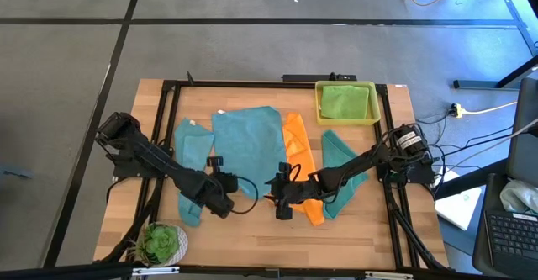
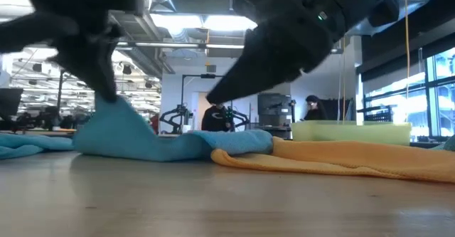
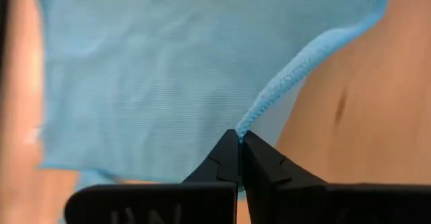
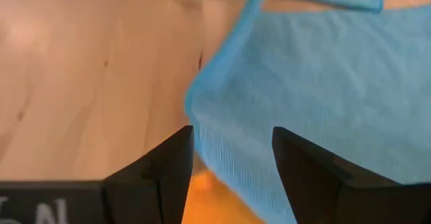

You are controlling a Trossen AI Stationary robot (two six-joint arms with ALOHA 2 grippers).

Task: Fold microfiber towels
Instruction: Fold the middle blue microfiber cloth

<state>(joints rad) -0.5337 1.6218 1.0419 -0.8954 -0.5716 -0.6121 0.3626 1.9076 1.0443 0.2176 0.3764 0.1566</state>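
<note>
A large light blue towel (image 1: 244,141) lies spread mid-table, its right side next to an orange towel (image 1: 296,141). My left gripper (image 3: 239,138) is shut on the blue towel's near edge, which rises into a peak (image 2: 114,112) in the low view. My right gripper (image 4: 232,150) is open and hovers over the same towel's near corner (image 4: 202,109), where orange shows beneath. It stands just to the right of the left gripper (image 1: 220,199). A second light blue towel (image 1: 192,145) lies flat at the left and a teal one (image 1: 336,154) at the right. My left gripper pinches the light blue towel's hemmed edge (image 3: 254,113) between its two fingertips, coming slanting down from the near left. The hem runs away from the fingers toward a corner (image 3: 380,5). That edge is lifted off the wood; the rest of the towel lies on the table.
A yellow tray (image 1: 319,103) at the far right holds a lime green towel (image 1: 345,102). A potted plant (image 1: 160,242) stands at the near left corner. A black frame (image 1: 168,103) runs along the table's sides. Bare wood lies along the near edge.
</note>
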